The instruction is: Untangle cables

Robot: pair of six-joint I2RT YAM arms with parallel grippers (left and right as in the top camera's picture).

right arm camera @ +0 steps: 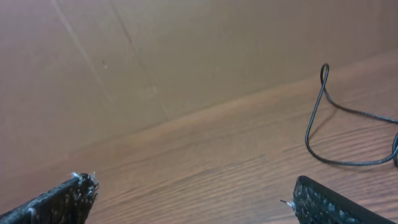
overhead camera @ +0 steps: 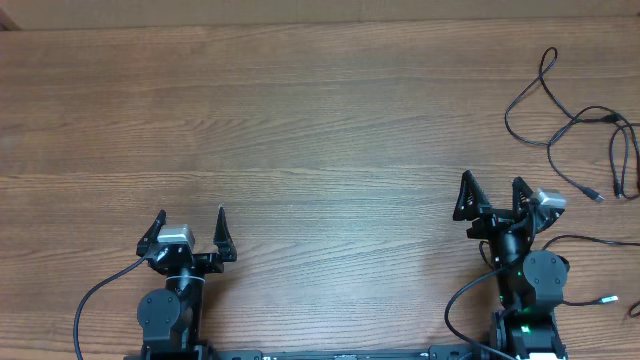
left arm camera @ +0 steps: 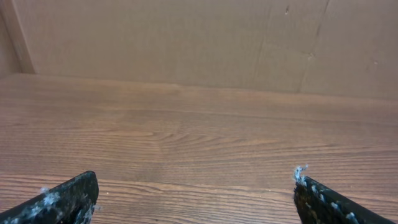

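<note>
Black cables (overhead camera: 596, 118) looped far right, left gripper (overhead camera: 191, 214), right gripper (overhead camera: 491, 180) — both spread wide, holding nothing

Premises: a robotics lab or test station, not a domestic room.

Grounds:
- Two robot arms, the left arm (overhead camera: 165, 310) and the right arm (overhead camera: 525, 285), are mounted at the bottom edge of the overhead frame.
- Black wires (overhead camera: 80, 320) trail from their bases, and a green indicator light (overhead camera: 522, 272) is lit on the right one.
- A wood-grain surface (overhead camera: 300, 120) fills the frame.
- Plain brown panels (left arm camera: 186, 37) with visible seams close off its far edge in both wrist views.
- Thin black cables (overhead camera: 575, 121) lie loose at upper right.
</note>
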